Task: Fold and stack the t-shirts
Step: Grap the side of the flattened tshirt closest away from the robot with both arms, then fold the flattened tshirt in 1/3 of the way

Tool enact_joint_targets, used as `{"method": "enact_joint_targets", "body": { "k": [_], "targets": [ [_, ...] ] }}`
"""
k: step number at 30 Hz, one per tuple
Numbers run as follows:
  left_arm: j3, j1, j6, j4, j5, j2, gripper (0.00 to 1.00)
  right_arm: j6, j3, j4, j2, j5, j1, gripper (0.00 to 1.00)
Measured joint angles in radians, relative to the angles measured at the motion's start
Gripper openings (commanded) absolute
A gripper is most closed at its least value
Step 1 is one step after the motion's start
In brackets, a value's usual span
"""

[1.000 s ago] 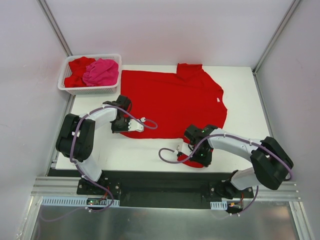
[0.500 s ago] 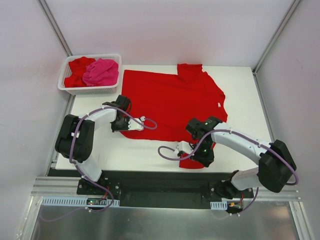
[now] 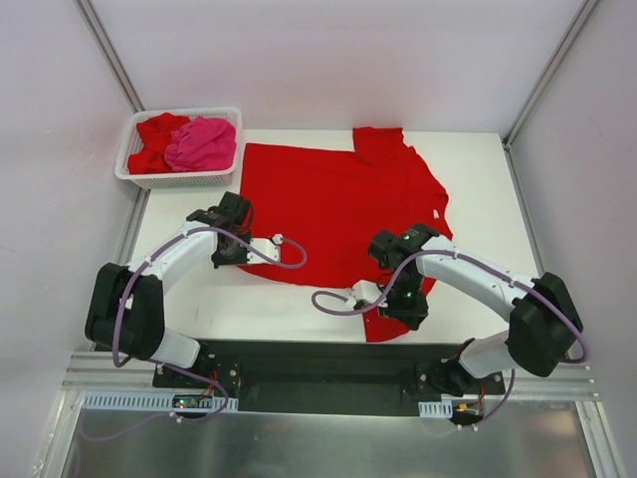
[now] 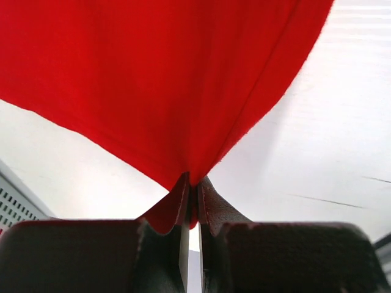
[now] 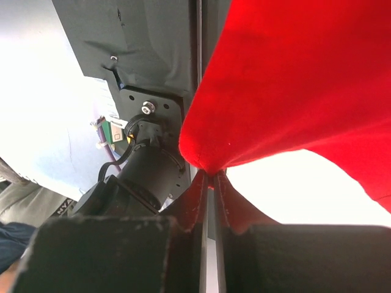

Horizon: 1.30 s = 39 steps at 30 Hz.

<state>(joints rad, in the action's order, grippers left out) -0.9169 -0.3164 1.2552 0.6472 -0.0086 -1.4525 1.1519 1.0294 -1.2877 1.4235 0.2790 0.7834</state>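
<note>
Because it is thin, soft cloth, the bright red cloth t-shirt [image 3: 338,204] will likely handle as a light, limp sheet. It should sag from any pinch and crease where it is dragged, so edges and corners are the sensible places to take it. It lies spread on the white table [image 3: 249,299], just beside the white plastic lattice basket [image 3: 179,180], with its straight hem edge on the basket's side. A small white tag at the edge farthest from the basket suggests the neck is there. Judged so, the long axis runs away from the basket across the table. One sleeve sticks out toward the back wall and the other toward the arm bases.

The left tool [image 4: 192,183] is clenched on the hem corner on the near side of the basket. In its wrist view the cloth rises taut from between the pressed fingers. The right tool [image 5: 209,176] is likewise clamped on red cloth well away from the basket, at what looks like the near sleeve. There the fabric bunches into a fold at the fingertips. With both near corners held, the next move probably calls for carrying that edge over evenly so that the fold lands straight.

Inside the basket sit a crumpled red t-shirt [image 3: 151,139] and a hot pink t-shirt [image 3: 202,144], not yet folded.
</note>
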Motion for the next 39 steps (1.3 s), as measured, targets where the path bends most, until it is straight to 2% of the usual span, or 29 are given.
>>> {"method": "enact_joint_targets", "body": {
  "k": [11,25,32,39],
  "targets": [
    [0.000,-0.025,-0.052,0.187,0.000,0.082,0.00,0.092,0.052,-0.011,0.055,0.001,-0.024,0.01],
    [0.010,-0.025,-0.065,0.234,0.000,0.107,0.00,0.234,0.116,-0.018,0.085,-0.005,-0.040,0.01],
    [0.006,-0.025,-0.092,0.235,0.000,0.107,0.00,0.205,0.245,-0.021,0.074,-0.009,-0.160,0.01],
    [-0.025,-0.045,-0.113,0.241,0.000,0.137,0.00,0.140,0.294,-0.029,-0.044,-0.059,-0.159,0.01]
  ]
}}
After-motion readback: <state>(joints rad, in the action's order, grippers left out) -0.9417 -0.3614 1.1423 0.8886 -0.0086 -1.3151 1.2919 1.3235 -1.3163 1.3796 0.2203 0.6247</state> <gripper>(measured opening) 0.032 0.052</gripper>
